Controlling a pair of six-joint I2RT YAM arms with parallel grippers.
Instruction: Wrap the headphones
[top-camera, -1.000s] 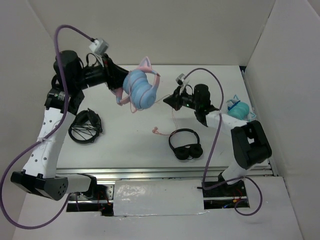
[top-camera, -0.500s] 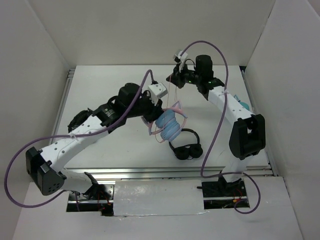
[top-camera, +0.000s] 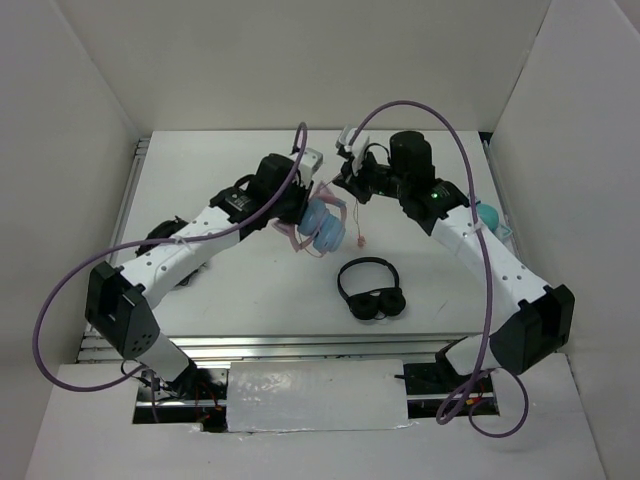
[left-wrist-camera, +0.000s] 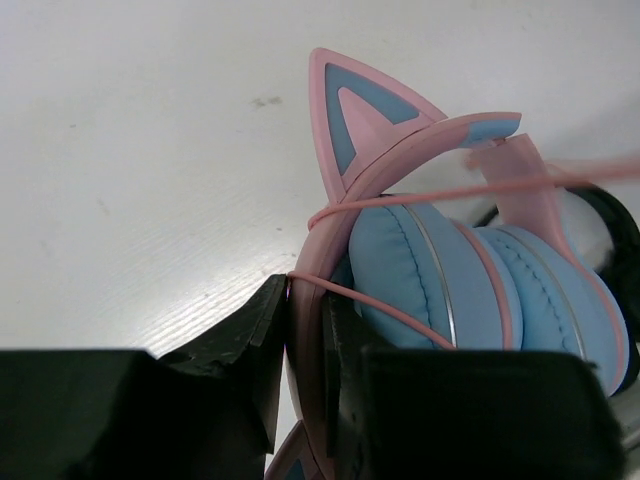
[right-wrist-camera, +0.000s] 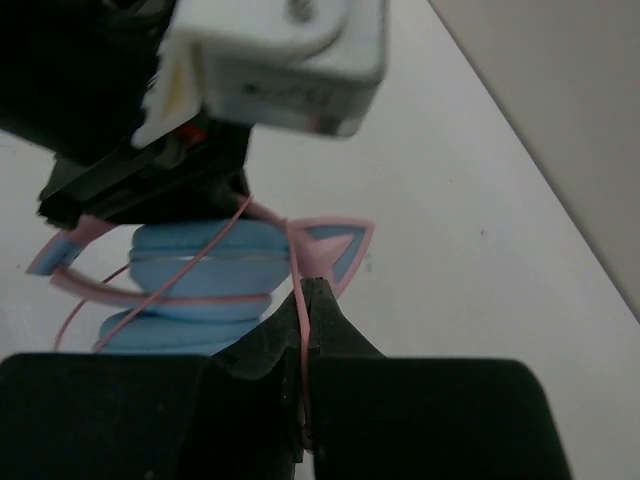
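Observation:
The light blue headphones (top-camera: 324, 225) with pink headband and cat ears hang above the table's middle. My left gripper (top-camera: 297, 208) is shut on the pink headband (left-wrist-camera: 305, 330), the blue ear cups (left-wrist-camera: 470, 290) just right of its fingers. The thin pink cable (left-wrist-camera: 420, 196) runs across the cups in several turns. My right gripper (top-camera: 345, 182) is shut on the cable (right-wrist-camera: 305, 330), close behind the headphones (right-wrist-camera: 195, 275). The cable's plug end (top-camera: 359, 240) dangles below the right gripper.
Plain black headphones (top-camera: 371, 289) lie on the table in front of the held pair. A second black set (top-camera: 160, 238) lies partly under the left arm. A teal-green pair (top-camera: 487, 218) sits at the right wall. White walls enclose the table on three sides.
The left arm swung the headphones from higher up to the table's middle, then slightly back. The right gripper, still pinching the cable, moved to the back and now sits close beside them.

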